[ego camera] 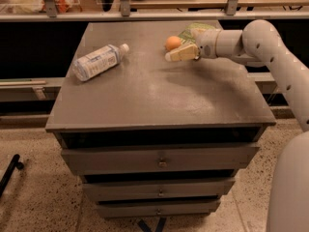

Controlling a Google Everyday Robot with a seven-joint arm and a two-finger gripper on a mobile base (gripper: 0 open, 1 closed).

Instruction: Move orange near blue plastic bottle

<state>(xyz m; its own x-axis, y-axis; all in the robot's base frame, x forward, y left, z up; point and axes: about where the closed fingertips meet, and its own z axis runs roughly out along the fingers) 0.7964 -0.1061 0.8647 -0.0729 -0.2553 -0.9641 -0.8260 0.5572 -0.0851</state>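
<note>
Counter: your grey counter (159,98) sits over a stack of drawers (161,161), each with a small central handle.
Orange: the orange (173,43) rests on the counter close to the far edge, right of the middle, toward the far right corner.
Blue plastic bottle: the blue plastic bottle (99,61) lies on its side near the far left corner, with its white cap pointing toward the far edge and toward the orange. The two are well apart.
Snack bag: a green crinkled bag (195,30) lies by the far edge, just beyond the orange on its right side, partly hidden by the arm.
Arm: your white arm (263,42) comes in across the right edge, running roughly level over the counter.
Pincer: the pincer (170,56) points left, low over the counter, just on the near side of the orange. You cannot tell whether it touches the fruit.
Pincer state: it is fully open. The orange sits beside it, not in its hold.
</note>
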